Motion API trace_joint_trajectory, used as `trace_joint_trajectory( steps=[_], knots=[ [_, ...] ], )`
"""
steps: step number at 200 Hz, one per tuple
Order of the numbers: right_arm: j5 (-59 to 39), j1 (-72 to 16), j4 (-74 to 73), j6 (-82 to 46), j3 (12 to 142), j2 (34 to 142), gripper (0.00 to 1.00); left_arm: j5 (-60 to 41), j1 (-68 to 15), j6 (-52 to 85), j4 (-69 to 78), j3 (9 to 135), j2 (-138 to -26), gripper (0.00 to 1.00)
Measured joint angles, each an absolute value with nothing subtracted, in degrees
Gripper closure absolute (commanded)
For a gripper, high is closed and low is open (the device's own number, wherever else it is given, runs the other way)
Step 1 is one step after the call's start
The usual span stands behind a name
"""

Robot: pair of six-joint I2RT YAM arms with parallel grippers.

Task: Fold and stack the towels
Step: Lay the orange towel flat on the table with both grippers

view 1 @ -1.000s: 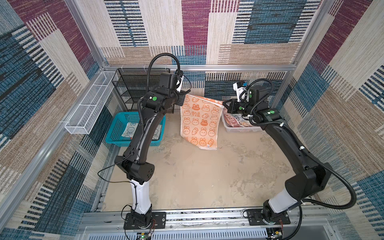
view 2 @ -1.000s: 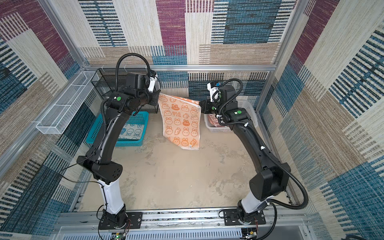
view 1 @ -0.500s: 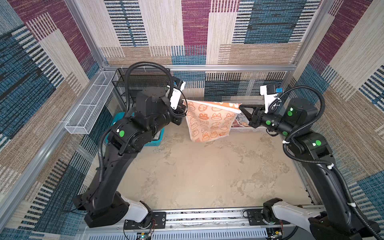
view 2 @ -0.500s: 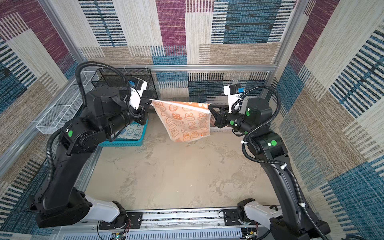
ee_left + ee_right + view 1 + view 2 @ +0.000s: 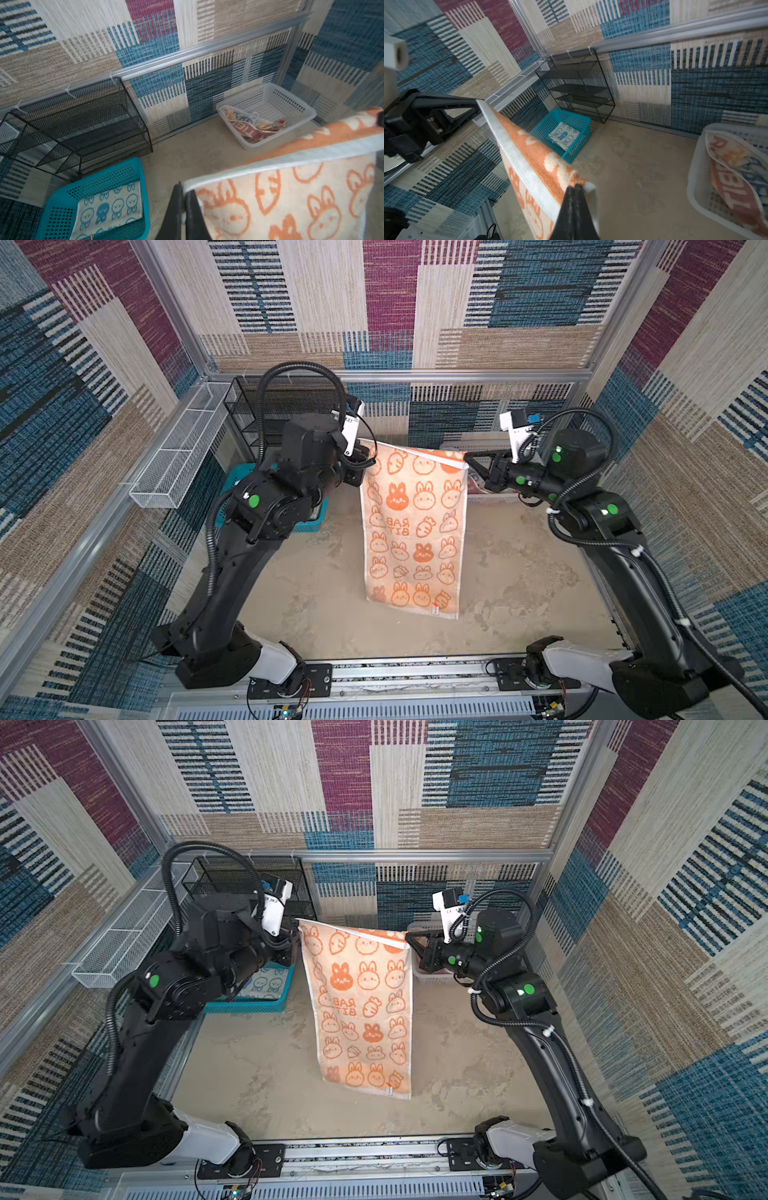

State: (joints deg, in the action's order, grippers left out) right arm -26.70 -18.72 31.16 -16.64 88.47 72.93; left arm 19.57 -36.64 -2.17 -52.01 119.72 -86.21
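Note:
An orange towel with white rabbit faces (image 5: 413,531) (image 5: 361,1011) hangs at full length over the middle of the table, its top edge stretched taut. My left gripper (image 5: 368,452) (image 5: 184,193) is shut on one top corner. At the other top corner my right gripper (image 5: 467,460) (image 5: 575,187) is shut on the white hem. A pale towel with blue rabbit faces (image 5: 108,207) (image 5: 564,135) lies folded in a teal basket (image 5: 93,172). A crumpled whitish towel with lettering (image 5: 249,128) (image 5: 737,187) lies in a white basket (image 5: 291,97).
A black mesh shelf (image 5: 282,406) (image 5: 83,124) stands at the back left beside the teal basket. A white wire tray (image 5: 178,456) hangs on the left wall. The white basket (image 5: 436,979) sits at the back right behind my right gripper. A metal rail (image 5: 415,672) runs along the front.
Both arms have risen and drawn toward the front, pulling apart. The orange towel, first slack near the back, now hangs flat and fully unfurled between the grippers.

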Motion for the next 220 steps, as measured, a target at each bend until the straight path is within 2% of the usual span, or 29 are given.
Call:
trace_joint_trajectory(
  steps=[42,84,111,149,220],
  knots=[
    [-24.93,-17.67,27.55,-18.02,86.89,87.24,1.0,16.12,-28.16,-3.38,-44.86,111.57,-98.45,1.0],
    [-24.29,-15.38,24.36,-18.2,92.86,105.34,1.0,10.09,-22.48,-4.27,-42.81,121.67,-117.4,1.0],
    [-24.51,-15.35,22.65,-18.2,96.27,113.32,1.0,8.67,-21.3,-4.64,-43.57,128.16,-124.88,1.0],
    [-25.36,-15.35,21.23,-18.17,92.92,115.26,1.0,6.7,-21.45,-3.79,-44.42,120.27,-123.7,1.0],
    [-26.55,-15.77,15.55,-18.22,71.11,106.98,1.0,3.7,-22.59,3.84,-42.65,93.86,-112.53,1.0]
  ],
)
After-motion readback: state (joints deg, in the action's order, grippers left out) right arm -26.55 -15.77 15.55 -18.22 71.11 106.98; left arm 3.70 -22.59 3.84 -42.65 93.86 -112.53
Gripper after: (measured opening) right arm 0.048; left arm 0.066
